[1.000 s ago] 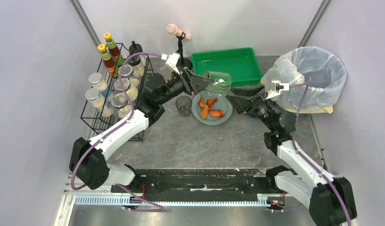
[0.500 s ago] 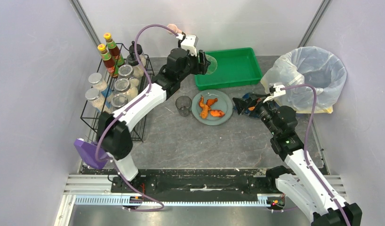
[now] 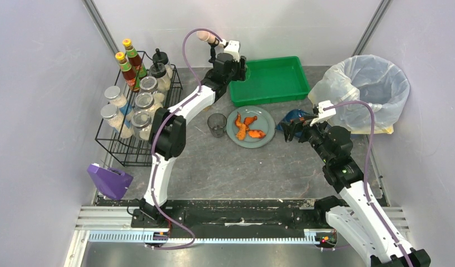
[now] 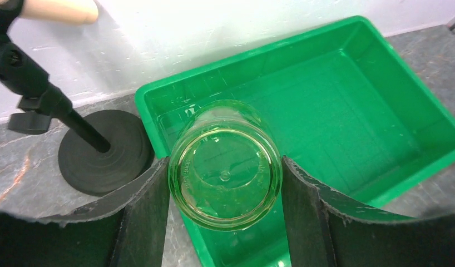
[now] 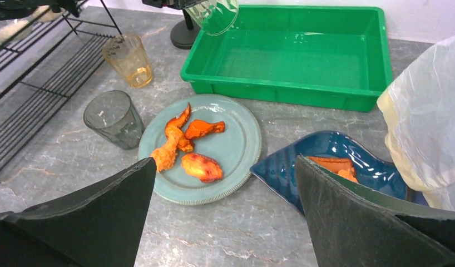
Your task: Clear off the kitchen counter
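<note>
My left gripper (image 3: pixel 240 69) is shut on a green-tinted glass (image 4: pixel 225 164), gripped by its sides between both fingers. It hangs above the left end of the green tray (image 4: pixel 336 111); the right wrist view also shows the glass (image 5: pixel 213 14) over the tray (image 5: pixel 281 92). My right gripper (image 3: pixel 289 130) is open and empty above the kitchen counter (image 3: pixel 225 167). It hovers between a teal plate (image 5: pixel 231 147) of orange fried pieces and a blue dish (image 5: pixel 331 161) holding orange food. A grey glass (image 5: pixel 113 118) and an amber glass (image 5: pixel 128 59) stand on the counter left of the plate.
A black wire rack (image 3: pixel 133 111) with jars and sauce bottles stands at the left. A microphone stand (image 4: pixel 103 150) sits just left of the tray. A bin lined with a white bag (image 3: pixel 361 92) stands at the right, close to the blue dish (image 3: pixel 295 118).
My left arm has stretched toward the back, carrying the green glass from above the plate to over the tray's left end. My right gripper has drawn back from the green glass.
</note>
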Tool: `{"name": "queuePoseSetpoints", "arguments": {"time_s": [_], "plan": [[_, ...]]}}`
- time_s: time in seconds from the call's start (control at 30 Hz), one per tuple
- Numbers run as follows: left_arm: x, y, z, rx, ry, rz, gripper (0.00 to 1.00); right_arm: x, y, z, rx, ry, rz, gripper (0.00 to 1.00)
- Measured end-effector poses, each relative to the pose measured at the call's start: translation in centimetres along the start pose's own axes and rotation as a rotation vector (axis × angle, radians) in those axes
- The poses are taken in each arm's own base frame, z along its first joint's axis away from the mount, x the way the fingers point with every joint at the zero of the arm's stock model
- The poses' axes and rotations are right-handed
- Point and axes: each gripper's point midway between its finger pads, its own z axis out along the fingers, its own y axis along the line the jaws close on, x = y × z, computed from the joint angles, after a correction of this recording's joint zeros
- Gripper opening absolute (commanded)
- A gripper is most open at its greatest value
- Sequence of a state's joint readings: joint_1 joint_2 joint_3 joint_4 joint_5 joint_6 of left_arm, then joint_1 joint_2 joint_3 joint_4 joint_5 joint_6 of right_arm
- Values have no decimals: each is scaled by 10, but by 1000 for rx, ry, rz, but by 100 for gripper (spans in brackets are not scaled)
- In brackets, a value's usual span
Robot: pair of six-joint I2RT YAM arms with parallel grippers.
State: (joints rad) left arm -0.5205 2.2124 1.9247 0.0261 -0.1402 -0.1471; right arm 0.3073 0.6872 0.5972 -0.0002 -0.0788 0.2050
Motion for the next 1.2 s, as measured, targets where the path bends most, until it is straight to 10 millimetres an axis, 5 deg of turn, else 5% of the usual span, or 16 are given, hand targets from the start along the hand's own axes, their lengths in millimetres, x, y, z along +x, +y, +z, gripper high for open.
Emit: {"name": "queuePoseSetpoints", "arguments": {"time_s": [0.23, 0.47, 0.8, 1.2], "plan": [[36, 14, 47, -31, -11, 18, 12, 12, -4, -6, 15, 50, -36, 98], [48, 36, 75, -86, -39, 43, 23, 21, -11, -9, 44, 93, -55, 98], [47, 49, 82, -107, -56, 40, 58, 31, -17, -5, 69, 137, -67, 98], [53, 48, 86, -78, -45, 39, 73, 31, -18, -2, 72, 146, -70, 98]]}}
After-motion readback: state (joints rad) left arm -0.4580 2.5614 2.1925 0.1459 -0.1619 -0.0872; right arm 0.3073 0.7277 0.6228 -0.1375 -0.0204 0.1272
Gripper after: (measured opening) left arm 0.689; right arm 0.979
